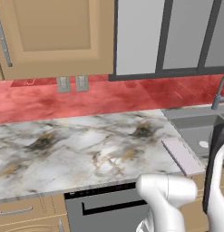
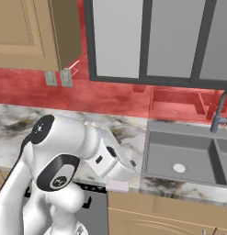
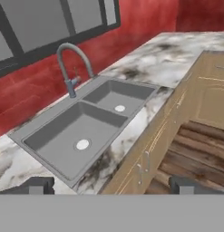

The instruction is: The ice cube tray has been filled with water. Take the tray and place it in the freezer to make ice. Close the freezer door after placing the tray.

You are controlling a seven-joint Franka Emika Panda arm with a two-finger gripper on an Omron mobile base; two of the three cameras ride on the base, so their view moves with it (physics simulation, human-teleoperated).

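The left base view looks forward and down over the marble counter (image 1: pixel 77 145) from behind the arm. The right base view faces the same counter from the other side, nearer the sink (image 2: pixel 188 158). The hand view looks down across the sink's two basins toward the far counter corner.
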